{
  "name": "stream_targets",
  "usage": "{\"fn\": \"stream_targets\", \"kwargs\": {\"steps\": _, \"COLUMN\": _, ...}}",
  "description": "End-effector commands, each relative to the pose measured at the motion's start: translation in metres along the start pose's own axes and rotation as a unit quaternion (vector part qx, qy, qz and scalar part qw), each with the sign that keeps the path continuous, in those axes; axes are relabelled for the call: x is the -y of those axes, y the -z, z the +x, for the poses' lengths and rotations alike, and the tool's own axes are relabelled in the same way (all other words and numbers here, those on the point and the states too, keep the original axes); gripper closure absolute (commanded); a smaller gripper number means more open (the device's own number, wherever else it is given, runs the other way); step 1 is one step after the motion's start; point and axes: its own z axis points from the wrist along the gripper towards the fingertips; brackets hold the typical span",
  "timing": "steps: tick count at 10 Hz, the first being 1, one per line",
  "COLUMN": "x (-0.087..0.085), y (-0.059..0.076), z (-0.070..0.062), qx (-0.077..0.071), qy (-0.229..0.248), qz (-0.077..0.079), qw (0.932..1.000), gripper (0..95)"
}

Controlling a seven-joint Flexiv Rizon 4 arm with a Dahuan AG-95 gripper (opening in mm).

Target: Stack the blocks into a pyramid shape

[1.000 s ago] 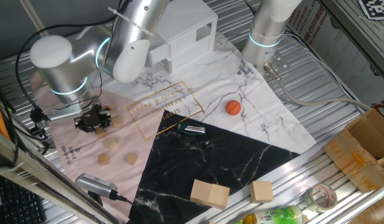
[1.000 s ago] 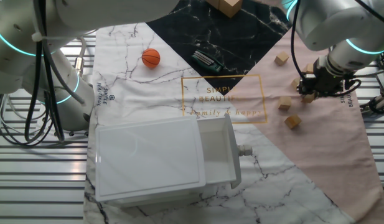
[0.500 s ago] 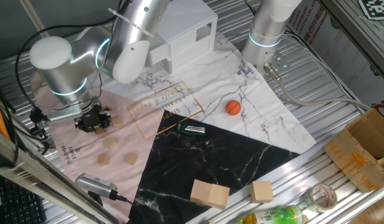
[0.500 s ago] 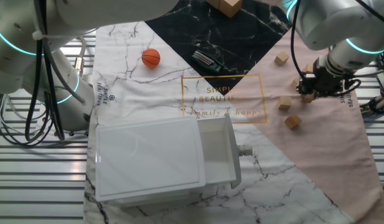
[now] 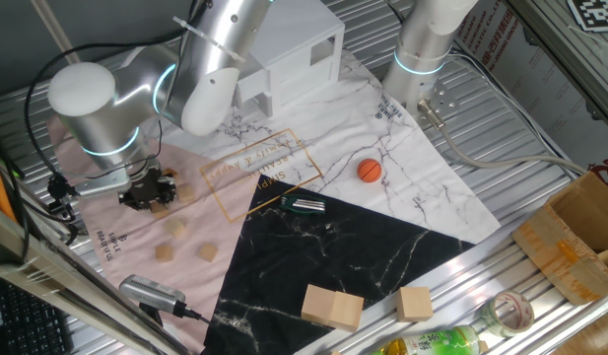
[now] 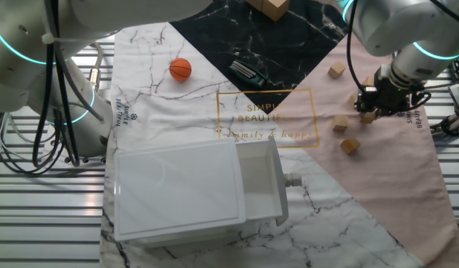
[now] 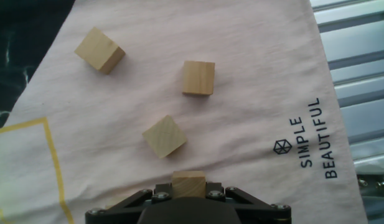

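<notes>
My gripper [image 5: 151, 192] is low over the pink cloth at the left, also shown in the other fixed view [image 6: 372, 110]. In the hand view it [image 7: 188, 186] is shut on one small tan cube [image 7: 188, 183] held between the jaws. Three more cubes [image 5: 207, 253] lie loose ahead of it on the cloth [image 7: 99, 50] [image 7: 198, 78] [image 7: 163, 136]. In the fixed view these lie in front of the gripper [image 5: 175, 228] [image 5: 164, 253], and another cube [image 5: 188, 194] sits just right of it. The other fixed view shows loose cubes [image 6: 336, 71] [image 6: 341, 123] [image 6: 350, 145].
An orange ball [image 5: 370, 170] and a dark tool [image 5: 304, 205] lie mid-table. A white drawer cabinet [image 5: 289, 59] stands at the back. Two larger pale blocks [image 5: 332, 307] [image 5: 415, 303] sit on the black marble. A grey device [image 5: 151, 292] lies at the front left.
The arm's upper body has shifted very slightly; the gripper stays in place, still shut on the cube.
</notes>
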Motion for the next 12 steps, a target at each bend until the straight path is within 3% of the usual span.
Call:
{"fn": "stream_targets", "kwargs": {"steps": 1, "x": 0.0002, "y": 0.0002, "z": -0.0002, "qx": 0.010, "qy": 0.026, "qz": -0.008, "qw": 0.9996, "gripper": 95.0}}
{"fn": "stream_targets", "kwargs": {"steps": 4, "x": 0.0002, "y": 0.0002, "z": -0.0002, "qx": 0.015, "qy": 0.064, "qz": -0.027, "qw": 0.9975, "gripper": 95.0}}
{"fn": "stream_targets", "kwargs": {"steps": 12, "x": 0.0002, "y": 0.0002, "z": -0.0002, "qx": 0.018, "qy": 0.051, "qz": -0.024, "qw": 0.9983, "gripper": 95.0}}
